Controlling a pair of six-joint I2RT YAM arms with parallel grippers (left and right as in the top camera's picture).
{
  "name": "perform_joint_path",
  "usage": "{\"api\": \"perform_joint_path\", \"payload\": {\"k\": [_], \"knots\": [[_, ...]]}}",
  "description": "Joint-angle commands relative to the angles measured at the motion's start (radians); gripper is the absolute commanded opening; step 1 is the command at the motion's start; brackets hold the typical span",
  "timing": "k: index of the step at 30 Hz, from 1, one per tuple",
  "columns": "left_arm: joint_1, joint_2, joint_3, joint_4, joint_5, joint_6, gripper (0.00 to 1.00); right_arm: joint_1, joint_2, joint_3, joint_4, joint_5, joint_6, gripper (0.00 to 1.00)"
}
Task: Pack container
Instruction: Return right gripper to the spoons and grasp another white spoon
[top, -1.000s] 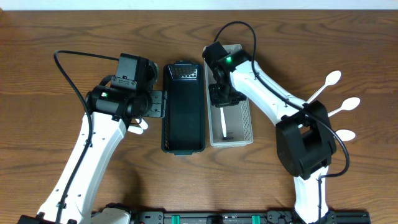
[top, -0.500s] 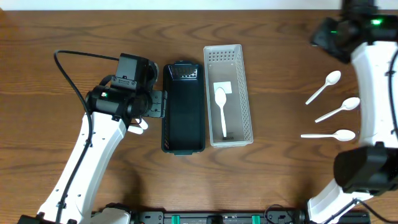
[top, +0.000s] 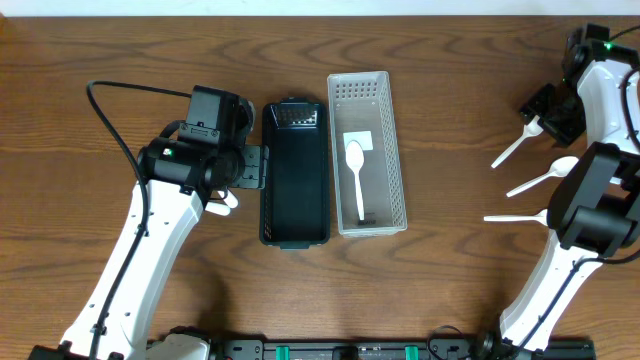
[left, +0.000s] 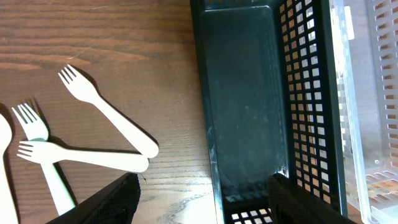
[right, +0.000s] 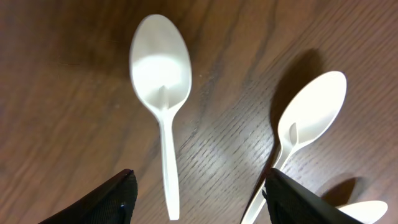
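1. The table (top: 100, 50) is showing matte brown wood, with darker grain streaks running along its length.
2. The black container (top: 295, 180), a long rectangular plastic basket with lattice walls and a smooth floor, is lying empty near the table's middle.
3. The white container (top: 385, 170), of like shape with perforated walls, is sitting just beside the black one on its right, with their long sides nearly touching.
4. One white plastic spoon (top: 356, 175) is lying lengthwise on the white container's floor, its oval bowl pointing toward the far end.
5. The upper spoon (top: 510, 152), middle spoon (top: 545, 177) and lower spoon (top: 520, 216) are lying fanned on bare wood near the table's right edge, apart from one another and well apart from both containers.
6. The right fingers (right: 99, 202), matte black, are hanging wide apart over the upper spoon and gripping nothing; its slim handle is running between them without touching either.
7. The left fingers (left: 115, 202) are likewise standing spread and empty, one over bare wood and the other over the black container's lattice wall.
8. White plastic forks (left: 106, 112) are lying on the wood just left of the black container, with two handle ends meeting.
9. A broad stretch of bare wood is lying between the white container and the loose spoons.
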Motion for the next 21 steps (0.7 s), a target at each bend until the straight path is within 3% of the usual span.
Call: {"api": "perform_joint_path", "payload": {"k": [1,16,19,21], "knots": [[-0.003,0.002,0.018,-0.002,-0.02,0.005,0.68,-0.007,0.042,0.002,0.001,-0.001,0.012,0.68],[-0.003,0.002,0.018,-0.002,-0.019,0.005,0.68,-0.001,0.181,0.002,0.053,-0.1,-0.014,0.66],[-0.003,0.002,0.018,-0.002,-0.019,0.005,0.68,0.002,0.181,0.002,0.059,-0.099,-0.014,0.58],[-0.003,0.002,0.018,-0.002,-0.019,0.005,0.68,0.004,0.181,0.002,0.059,-0.099,-0.014,0.46]]}}
